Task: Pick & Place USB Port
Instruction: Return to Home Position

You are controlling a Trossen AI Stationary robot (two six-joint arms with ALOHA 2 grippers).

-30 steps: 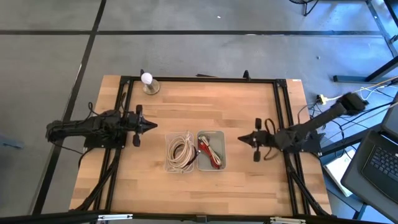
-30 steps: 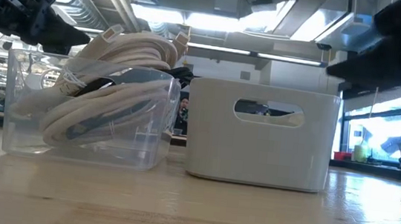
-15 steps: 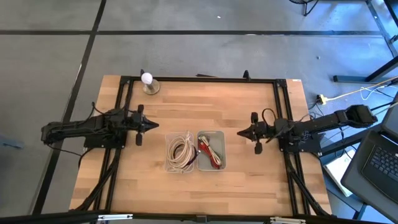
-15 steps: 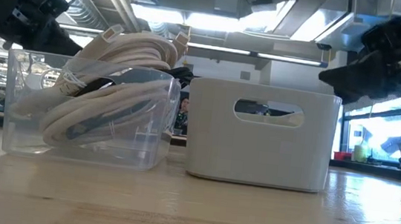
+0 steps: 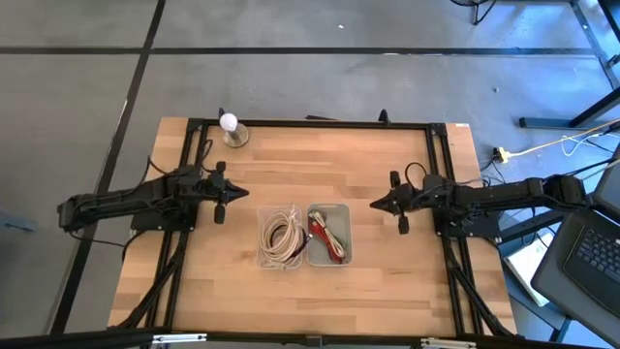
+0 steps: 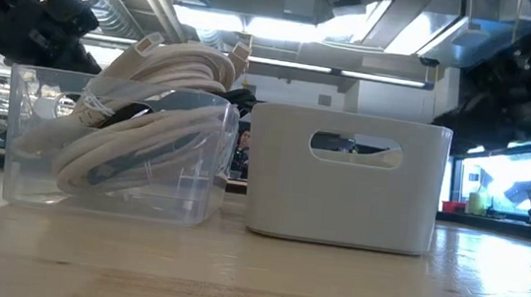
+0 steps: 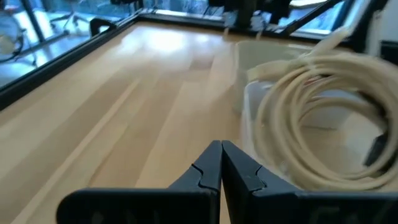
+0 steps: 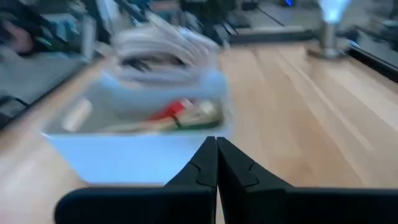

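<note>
The wooden table fills my overhead feed, boxed in by a black frame, and near the middle two bins sit side by side, touching or nearly so. The transparent bin on the left holds the cream-white cables wound in loose loops. From table height the coil heaps above the rim, a flat plug end pokes up at the top, and a darker cable shows through the clear wall. The white bin beside it holds a red cable tangled with pale ones, and its side has a slot handle. Either side of the bins I have open wood. The left gripper hangs above the bare board left of the clear bin, fingers pressed together on nothing. The right gripper hangs right of the white bin, likewise pinched closed and empty. Both point inward and are clear of the bins. Beyond them the board is bare to the far edge, where a white ball on a round base stands near the far left corner.
</note>
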